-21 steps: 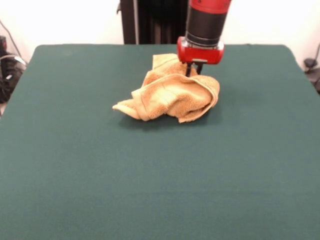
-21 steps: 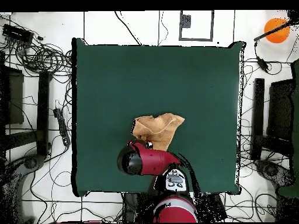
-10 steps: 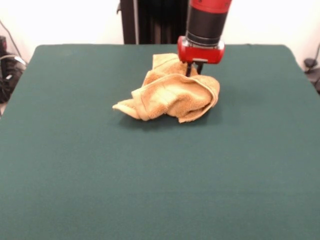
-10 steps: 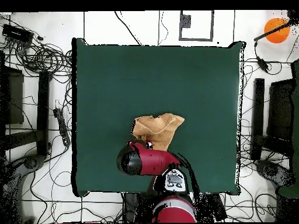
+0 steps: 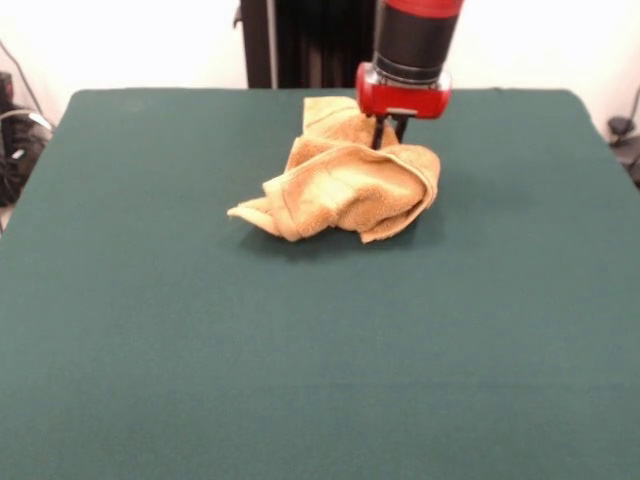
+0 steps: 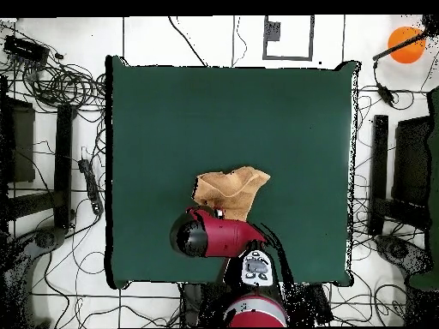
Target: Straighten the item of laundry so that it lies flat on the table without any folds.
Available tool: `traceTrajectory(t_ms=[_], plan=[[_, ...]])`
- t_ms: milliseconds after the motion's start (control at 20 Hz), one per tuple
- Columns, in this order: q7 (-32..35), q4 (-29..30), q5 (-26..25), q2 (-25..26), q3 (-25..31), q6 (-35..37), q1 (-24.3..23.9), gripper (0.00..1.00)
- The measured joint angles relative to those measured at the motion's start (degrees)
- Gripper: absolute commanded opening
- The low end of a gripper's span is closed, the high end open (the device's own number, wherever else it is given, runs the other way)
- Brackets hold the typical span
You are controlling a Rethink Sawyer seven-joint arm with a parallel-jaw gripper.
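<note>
Towel (image 5: pixel 345 180) sits crumpled on the green table (image 5: pixel 300 340), bunched into a heap with several thick folds, not flat. In the front view it lies in the far half of the table, a little toward the right-hand edge from the centre line, well clear of every edge and corner. One flap stands up at the far side of the heap, rising above the rest of the pile; a rolled lobe hangs over at the right; a thin pointed corner trails out along the cloth toward the left edge. Hem line is visible running across the front of the bundle. In the overhead view the towel (image 6: pixel 230 192) shows as a rough, uneven patch closer to the table (image 6: pixel 171 111) edge on the robot's side than to the opposite edge, roughly midway between the two side edges. Gripper (image 5: pixel 388 133) comes down from the red wrist housing directly at the far right part of the heap, dark fingers reaching into the raised flap at the top of the pile. The fingers appear pinched on the towel, the cloth at that spot drawn upward toward them, though the contact point itself is partly hidden by folds. In the overhead view the red and black arm (image 6: pixel 210 236) covers the gripper and the towel's near edge, so the grip cannot be checked from there. Rest of table surface bare green cloth.
</note>
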Motion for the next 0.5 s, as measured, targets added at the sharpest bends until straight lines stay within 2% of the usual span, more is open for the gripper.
traceTrajectory(t_ms=[500], plan=[[0.0,0.0,0.0,-1.6,0.0,1.4,0.0,0.0]])
